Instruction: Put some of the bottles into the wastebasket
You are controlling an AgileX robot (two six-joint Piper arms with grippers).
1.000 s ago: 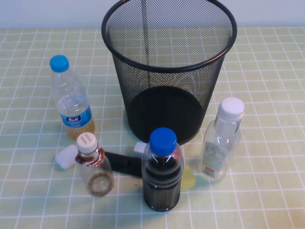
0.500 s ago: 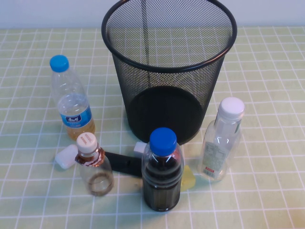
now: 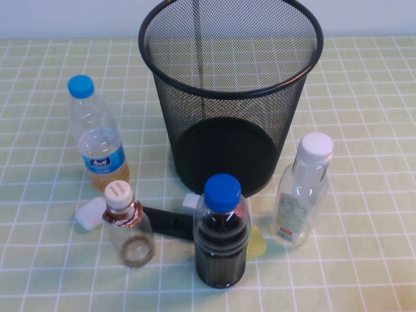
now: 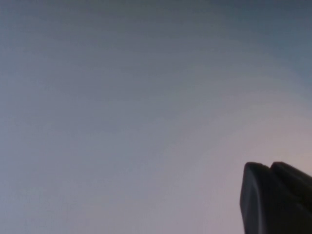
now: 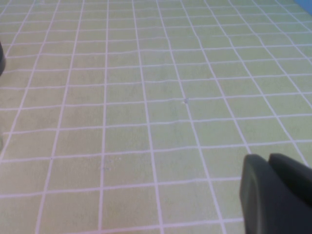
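Jaws closed and empty, left gripper (image 4: pixel 275 200) and right gripper (image 5: pixel 275 192) sit off-table, while four upright bottles, one squat and three taller, stand before and beside the wastebasket (image 3: pixel 229 97), one of the taller on the right arm's side.

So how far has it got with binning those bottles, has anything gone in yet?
Nothing looks done: the wastebasket appears empty, and the small squat bottle and the three taller bottles stand on the table beside it. Nothing is in hand: the left gripper is shut, facing a blank surface, and the right gripper is shut above bare tablecloth. None of the four bottles has been moved yet.
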